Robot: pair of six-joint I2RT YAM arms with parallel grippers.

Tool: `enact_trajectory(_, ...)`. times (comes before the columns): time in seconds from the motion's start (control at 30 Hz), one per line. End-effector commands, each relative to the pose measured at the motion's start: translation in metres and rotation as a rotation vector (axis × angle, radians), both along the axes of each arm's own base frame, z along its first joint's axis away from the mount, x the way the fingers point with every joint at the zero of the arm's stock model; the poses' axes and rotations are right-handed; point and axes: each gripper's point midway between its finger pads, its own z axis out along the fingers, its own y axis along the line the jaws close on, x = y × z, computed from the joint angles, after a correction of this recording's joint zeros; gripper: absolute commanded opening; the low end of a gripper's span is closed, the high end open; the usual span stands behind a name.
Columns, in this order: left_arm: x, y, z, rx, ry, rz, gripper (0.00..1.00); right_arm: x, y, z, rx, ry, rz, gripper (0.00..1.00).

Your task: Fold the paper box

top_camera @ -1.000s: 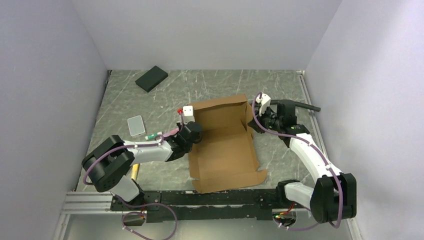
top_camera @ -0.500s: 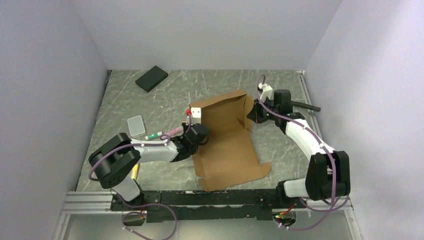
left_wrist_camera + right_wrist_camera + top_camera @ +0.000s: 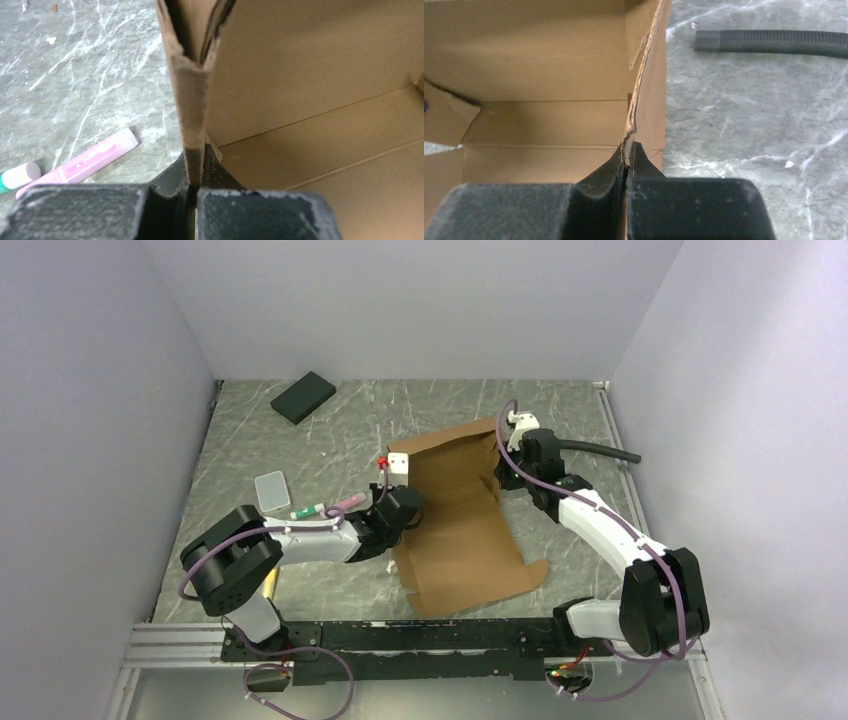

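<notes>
The paper box (image 3: 460,530) is brown corrugated cardboard, lying open mid-table with its back wall and both side walls raised. My left gripper (image 3: 400,512) is shut on the doubled left side wall (image 3: 192,100), whose edge runs up between the fingers (image 3: 194,167). My right gripper (image 3: 507,476) is shut on the right side wall (image 3: 651,90); the thin cardboard edge sits pinched between its fingertips (image 3: 627,152). The box's front flap (image 3: 480,580) lies flat toward the arm bases.
A black rectangular pad (image 3: 303,397) lies at the back left. A clear plastic piece (image 3: 271,490) and pink and green markers (image 3: 325,508) lie left of the box; the pink marker (image 3: 80,161) shows beside the left wall. A black corrugated hose (image 3: 774,42) lies right of the box.
The right gripper closed onto the right side wall. The left arm shifted a little rightward, the right arm toward the back, and the box turned slightly, its front flap swinging right and its side walls standing more upright.
</notes>
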Motion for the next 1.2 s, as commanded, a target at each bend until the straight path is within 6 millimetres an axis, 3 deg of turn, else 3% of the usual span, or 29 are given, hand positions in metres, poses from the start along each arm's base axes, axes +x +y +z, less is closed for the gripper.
enact_trajectory(0.0,-0.001,-0.051,0.035,-0.135,-0.06,-0.121,0.0,0.015,0.006,0.026,0.058,-0.009,-0.068,0.03)
enact_trajectory(0.17,-0.001,-0.049,0.039,-0.118,-0.068,-0.121,0.0,0.015,0.018,0.035,0.112,0.042,-0.045,0.08)
enact_trajectory(0.3,0.0,-0.053,0.043,-0.127,-0.059,-0.123,0.0,0.007,0.032,0.027,0.189,0.085,-0.018,0.1)
enact_trajectory(0.4,-0.001,-0.059,0.043,-0.138,-0.046,-0.129,0.0,0.01,0.031,0.019,0.204,0.096,-0.046,0.11)
enact_trajectory(0.6,-0.003,-0.066,0.043,-0.139,-0.035,-0.133,0.0,0.021,0.03,0.023,0.21,0.075,-0.083,0.12)
enact_trajectory(1.07,-0.002,-0.074,0.033,-0.121,-0.013,-0.14,0.0,0.015,0.056,0.032,0.327,0.118,0.024,0.15)
enact_trajectory(1.17,-0.002,-0.074,0.032,-0.124,-0.011,-0.139,0.0,0.021,0.048,0.03,0.28,0.095,0.002,0.15)
